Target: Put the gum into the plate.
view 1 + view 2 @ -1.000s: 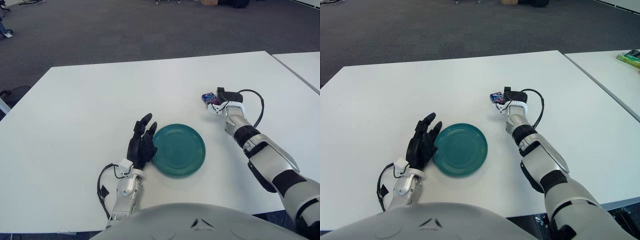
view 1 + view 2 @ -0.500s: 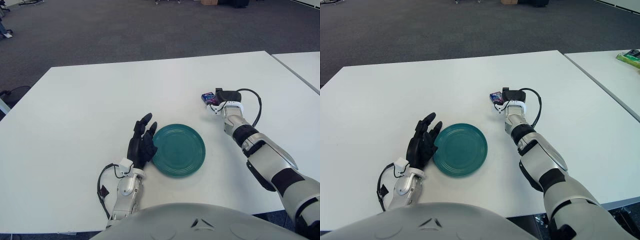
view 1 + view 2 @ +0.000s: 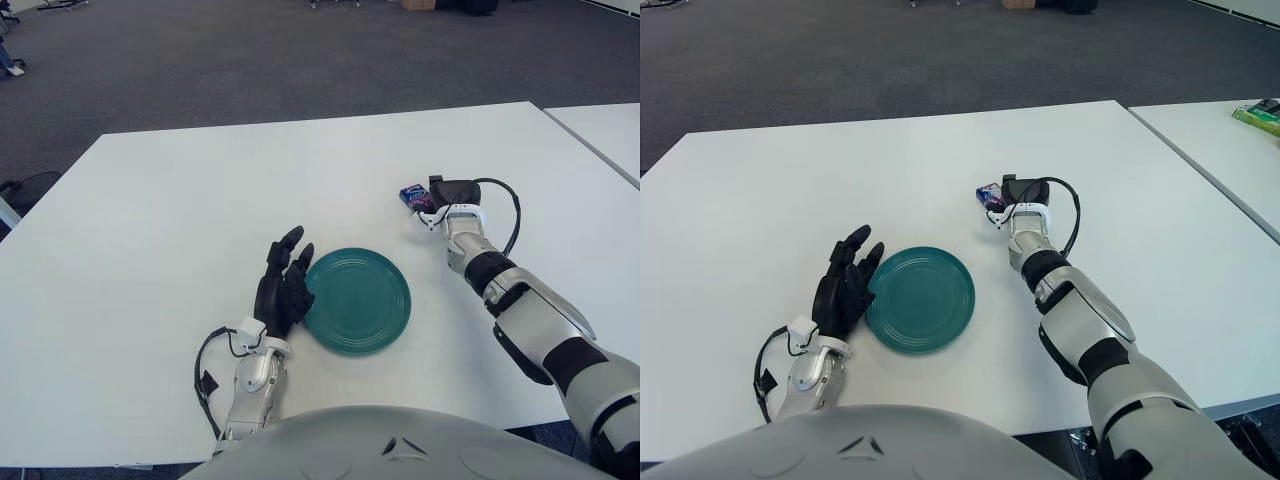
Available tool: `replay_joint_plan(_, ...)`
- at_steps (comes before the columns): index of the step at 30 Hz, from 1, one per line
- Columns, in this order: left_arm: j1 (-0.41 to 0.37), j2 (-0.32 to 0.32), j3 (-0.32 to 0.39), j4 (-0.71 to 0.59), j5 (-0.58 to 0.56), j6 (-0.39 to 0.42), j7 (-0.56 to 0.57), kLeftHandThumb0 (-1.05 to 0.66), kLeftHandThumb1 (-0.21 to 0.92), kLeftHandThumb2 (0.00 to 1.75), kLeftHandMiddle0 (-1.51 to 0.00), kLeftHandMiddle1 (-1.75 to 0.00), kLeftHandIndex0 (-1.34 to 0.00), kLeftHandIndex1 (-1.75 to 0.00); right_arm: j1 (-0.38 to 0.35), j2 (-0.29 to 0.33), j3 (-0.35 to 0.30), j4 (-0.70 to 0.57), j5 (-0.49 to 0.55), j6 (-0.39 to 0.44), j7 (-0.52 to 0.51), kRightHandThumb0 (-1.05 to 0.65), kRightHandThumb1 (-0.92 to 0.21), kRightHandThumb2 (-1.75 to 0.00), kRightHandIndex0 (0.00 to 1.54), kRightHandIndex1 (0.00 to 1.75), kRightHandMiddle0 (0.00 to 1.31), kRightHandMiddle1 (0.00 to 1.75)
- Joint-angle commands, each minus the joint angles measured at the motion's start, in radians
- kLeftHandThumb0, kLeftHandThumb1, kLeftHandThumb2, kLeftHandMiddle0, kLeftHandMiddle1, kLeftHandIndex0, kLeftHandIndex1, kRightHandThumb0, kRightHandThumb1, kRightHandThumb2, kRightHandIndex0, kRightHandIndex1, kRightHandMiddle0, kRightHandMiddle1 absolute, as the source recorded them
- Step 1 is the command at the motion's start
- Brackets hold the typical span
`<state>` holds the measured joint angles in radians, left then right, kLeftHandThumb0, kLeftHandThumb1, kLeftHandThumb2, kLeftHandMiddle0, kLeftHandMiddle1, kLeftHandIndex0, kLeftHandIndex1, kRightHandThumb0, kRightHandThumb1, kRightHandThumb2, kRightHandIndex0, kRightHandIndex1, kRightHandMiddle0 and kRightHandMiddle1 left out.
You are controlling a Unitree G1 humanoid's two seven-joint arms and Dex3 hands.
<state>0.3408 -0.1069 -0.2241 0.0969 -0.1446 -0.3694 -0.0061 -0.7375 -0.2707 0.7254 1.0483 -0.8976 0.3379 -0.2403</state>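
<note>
A small blue and purple gum pack (image 3: 413, 195) sits at the far right of the white table, and my right hand (image 3: 432, 199) is closed around it from the right. The teal plate (image 3: 356, 299) lies flat near the table's front, to the left of and nearer than the gum. My left hand (image 3: 283, 283) shows just left of the plate's rim, its black fingers spread and holding nothing.
The white table (image 3: 200, 200) stretches wide to the left and back. A second white table (image 3: 1230, 150) stands to the right across a narrow gap, with a green item (image 3: 1262, 117) on its far edge. Grey carpet lies beyond.
My right hand with the gum has shifted slightly left. The left hand and the plate have not moved.
</note>
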Motion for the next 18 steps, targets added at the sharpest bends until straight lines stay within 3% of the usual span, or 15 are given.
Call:
replay_joint_plan(1,0.009,-0.064,-0.017,0.027,-0.002,0.023,0.01,-0.93,0.92,0.95,-0.52,-0.01,-0.15,-0.73,0.037,0.005,0.026,0.015,-0.022,-0.003,0.017,-0.6,-0.92,-0.88,0.63,0.09,0.16,1.29)
replay_joint_plan(7,0.01,-0.067,-0.014,0.027,-0.016,0.016,0.003,-0.93,0.92,0.94,-0.53,-0.01,-0.16,-0.74,0.038,0.004,0.065,0.004,-0.066,0.036,0.049,-0.63,-0.92,-0.87,0.55,0.04,0.02,1.02)
replay_joint_plan(13,0.015,-0.059,-0.019,0.017,-0.009,0.02,0.005,-0.95,0.92,0.93,-0.53,-0.01,-0.17,-0.75,0.035,0.001,0.101,-0.004,-0.105,0.073,0.104,-0.66,-0.92,-0.85,0.49,0.01,0.0,0.77)
replay_joint_plan(18,0.016,-0.056,-0.022,0.013,-0.002,0.024,0.008,-0.95,0.92,0.94,-0.53,-0.01,-0.16,-0.75,0.042,-0.006,0.106,-0.025,-0.117,0.085,0.121,-0.67,-0.92,-0.84,0.47,0.0,0.0,0.68)
